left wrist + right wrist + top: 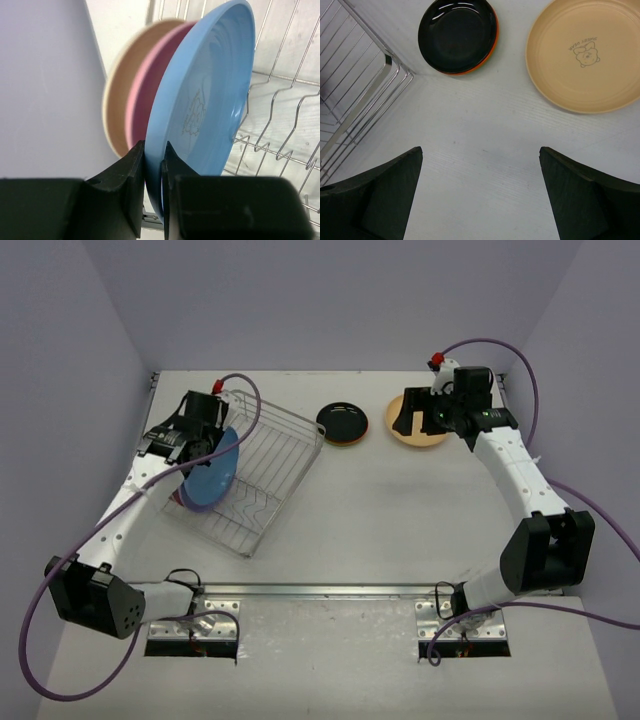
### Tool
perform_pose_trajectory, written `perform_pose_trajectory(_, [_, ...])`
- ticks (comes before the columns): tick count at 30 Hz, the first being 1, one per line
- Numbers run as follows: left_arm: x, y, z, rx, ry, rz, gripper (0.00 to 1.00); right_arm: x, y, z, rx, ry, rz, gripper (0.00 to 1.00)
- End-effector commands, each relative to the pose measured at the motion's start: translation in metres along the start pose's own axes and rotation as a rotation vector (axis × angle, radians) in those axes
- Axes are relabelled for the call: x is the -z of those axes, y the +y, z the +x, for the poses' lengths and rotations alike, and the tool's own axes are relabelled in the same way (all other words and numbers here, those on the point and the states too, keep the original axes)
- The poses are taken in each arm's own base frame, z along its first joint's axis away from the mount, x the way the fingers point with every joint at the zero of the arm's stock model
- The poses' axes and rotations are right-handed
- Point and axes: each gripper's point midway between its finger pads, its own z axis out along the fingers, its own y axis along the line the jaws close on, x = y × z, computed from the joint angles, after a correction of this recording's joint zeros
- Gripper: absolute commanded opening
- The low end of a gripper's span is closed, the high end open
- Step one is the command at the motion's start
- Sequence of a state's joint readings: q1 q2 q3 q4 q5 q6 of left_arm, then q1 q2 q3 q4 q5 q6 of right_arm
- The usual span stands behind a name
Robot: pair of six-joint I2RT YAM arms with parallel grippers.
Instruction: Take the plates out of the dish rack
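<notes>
We find our left gripper (153, 156) clamped on the rim of the blue plate (210, 95), which stands on edge at the left end of the dish rack (283, 462). A pink plate (141, 95) and a cream plate (115, 105) crowd just behind it, close to the side wall (45, 85). Our right gripper (480, 150) hangs with jaws wide apart over the surface (485, 120), near a black plate (456, 35) stacked on an orange plate (480, 67) and a tan plate (585, 55), all lying flat outside the rack.
</notes>
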State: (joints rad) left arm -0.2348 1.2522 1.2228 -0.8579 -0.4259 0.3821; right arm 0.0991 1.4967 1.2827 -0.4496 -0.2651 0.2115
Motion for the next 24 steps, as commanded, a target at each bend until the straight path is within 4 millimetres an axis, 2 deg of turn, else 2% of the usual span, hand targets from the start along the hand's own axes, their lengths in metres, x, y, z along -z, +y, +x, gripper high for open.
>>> perform_pose_trajectory(1, [0.037, 0.031, -0.038, 0.062, -0.149, -0.051, 0.00, 0.013, 0.015, -0.019, 0.015, -0.073, -0.037, 0.99])
perform_pose_trajectory(5, [0.063, 0.051, -0.059, 0.076, -0.220, -0.077, 0.00, 0.015, 0.023, -0.020, 0.011, -0.078, -0.069, 0.99])
perform_pose_trajectory(7, [0.075, 0.053, -0.069, 0.089, -0.254, -0.050, 0.00, 0.017, 0.030, -0.022, 0.006, -0.090, -0.100, 0.99])
perform_pose_trajectory(11, [0.105, 0.018, -0.093, 0.133, -0.371, 0.216, 0.00, 0.026, 0.064, -0.027, 0.002, -0.128, -0.263, 0.99])
perform_pose_trajectory(13, [0.120, -0.020, -0.102, 0.141, -0.427, 0.441, 0.00, 0.032, 0.091, -0.034, 0.014, -0.159, -0.364, 0.99])
perform_pose_trajectory(15, [0.122, -0.040, -0.100, 0.151, -0.418, 0.546, 0.00, 0.039, 0.111, -0.037, 0.036, -0.172, -0.433, 0.99])
perform_pose_trajectory(16, [0.127, -0.057, -0.100, 0.152, -0.421, 0.646, 0.00, 0.043, 0.131, -0.039, 0.062, -0.181, -0.480, 0.99])
perform_pose_trajectory(20, [0.128, -0.077, -0.097, 0.146, -0.419, 0.748, 0.00, 0.053, 0.178, -0.041, 0.140, -0.189, -0.568, 0.99])
perform_pose_trajectory(22, [0.132, -0.084, -0.096, 0.144, -0.420, 0.794, 0.00, 0.052, 0.205, -0.034, 0.199, -0.169, -0.598, 0.99])
perform_pose_trajectory(24, [0.133, -0.089, -0.096, 0.143, -0.416, 0.828, 0.00, 0.046, 0.221, -0.030, 0.244, -0.159, -0.591, 0.99])
